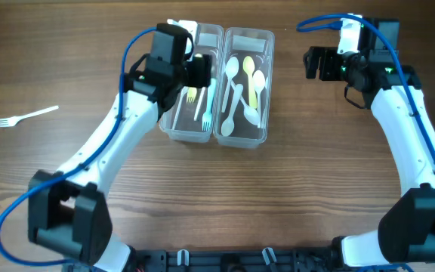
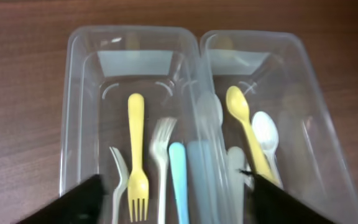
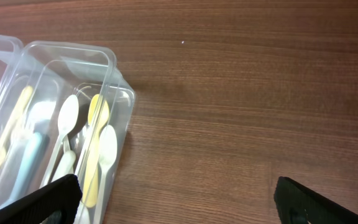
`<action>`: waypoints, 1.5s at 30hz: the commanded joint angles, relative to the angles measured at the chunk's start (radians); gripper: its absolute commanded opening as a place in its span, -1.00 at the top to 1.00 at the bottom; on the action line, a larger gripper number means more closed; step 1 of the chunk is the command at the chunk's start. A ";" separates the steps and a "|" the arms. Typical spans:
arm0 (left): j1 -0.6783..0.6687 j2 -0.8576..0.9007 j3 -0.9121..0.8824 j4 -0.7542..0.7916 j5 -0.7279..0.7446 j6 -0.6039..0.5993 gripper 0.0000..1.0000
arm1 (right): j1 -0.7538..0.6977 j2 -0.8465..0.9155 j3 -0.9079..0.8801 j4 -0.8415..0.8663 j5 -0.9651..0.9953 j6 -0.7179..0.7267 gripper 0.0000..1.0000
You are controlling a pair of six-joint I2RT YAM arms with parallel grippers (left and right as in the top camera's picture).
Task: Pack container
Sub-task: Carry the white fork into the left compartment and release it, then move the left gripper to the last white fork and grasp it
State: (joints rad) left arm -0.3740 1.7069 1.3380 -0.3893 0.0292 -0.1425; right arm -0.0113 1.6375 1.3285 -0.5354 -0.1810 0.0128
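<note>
Containers, two clear plastic tubs, stand side by side with their long walls touching, on the far middle of the wooden bench (image 1: 316,189). The left container (image 1: 187,139) holds a yellow fork (image 2: 137,155), two white forks (image 2: 162,149) and a light blue handle (image 2: 178,180), all lying lengthwise on its floor. The right container (image 1: 270,75) holds spoons lying lengthwise, among them a yellow spoon (image 2: 241,115) and a white spoon (image 2: 265,134) just beside it; a few more pale ones overlap and are hard to tell apart. The left fingers (image 2: 73,205) hang above the left container near the shared wall, spread wide and gripping nothing, with the cutlery lying below them. The right fingers (image 3: 48,202) are likewise spread wide and empty, hovering over bare wood to the right of the right container, apart from it. Well off to the left, a lone white fork (image 1: 25,117) lies flat on the bench, far from both tubs
</note>
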 commanded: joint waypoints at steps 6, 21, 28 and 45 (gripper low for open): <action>0.085 -0.082 0.001 0.025 -0.161 -0.014 -0.48 | 0.000 -0.011 0.002 0.003 0.009 -0.011 -1.00; 0.473 -0.316 0.001 -0.321 -0.335 -0.788 -0.50 | 0.000 -0.011 0.002 0.003 0.009 -0.011 -1.00; 0.600 -0.182 0.001 -0.431 -0.407 -1.103 -0.49 | 0.000 -0.011 0.002 0.003 0.009 -0.011 -1.00; 0.875 0.208 0.001 -0.269 -0.431 -1.228 -0.41 | 0.000 -0.011 0.002 0.003 0.009 -0.011 -0.99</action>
State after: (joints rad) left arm 0.4679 1.8633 1.3380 -0.7040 -0.3862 -1.3750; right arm -0.0113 1.6375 1.3285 -0.5362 -0.1810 0.0128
